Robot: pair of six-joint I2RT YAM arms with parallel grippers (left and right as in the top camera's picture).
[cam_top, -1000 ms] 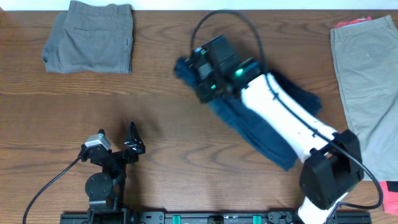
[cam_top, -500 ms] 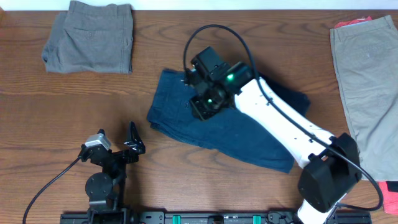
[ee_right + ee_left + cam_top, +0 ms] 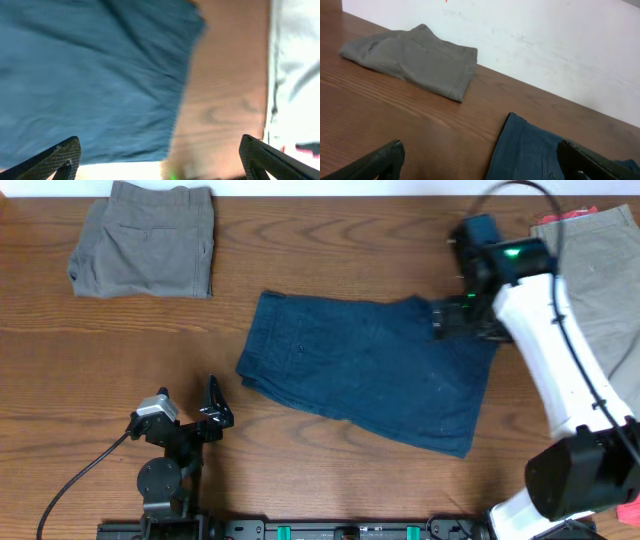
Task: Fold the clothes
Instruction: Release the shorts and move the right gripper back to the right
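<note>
The navy blue shorts (image 3: pixel 370 370) lie spread flat in the middle of the table, waistband to the left. My right gripper (image 3: pixel 465 323) hovers over their upper right corner, open and holding nothing. In the right wrist view the navy cloth (image 3: pixel 85 75) fills the left side, with bare wood between the open gripper (image 3: pixel 159 150) fingers. My left gripper (image 3: pixel 188 402) rests open near the front left, clear of the cloth. Its wrist view shows the gripper (image 3: pixel 480 150) open, with the navy shorts' edge (image 3: pixel 530 150) just ahead.
A folded grey pair (image 3: pixel 145 240) lies at the back left, also seen as the grey pair (image 3: pixel 415 57) in the left wrist view. A khaki pair (image 3: pixel 595 310) lies along the right edge, with coral-red cloth (image 3: pixel 572 216) behind it. A white wall (image 3: pixel 545 45) backs the table.
My right gripper has opened and let go of the navy shorts, which went from being held up at one end to lying spread out. The right arm swung to the right. The left arm stayed still.
</note>
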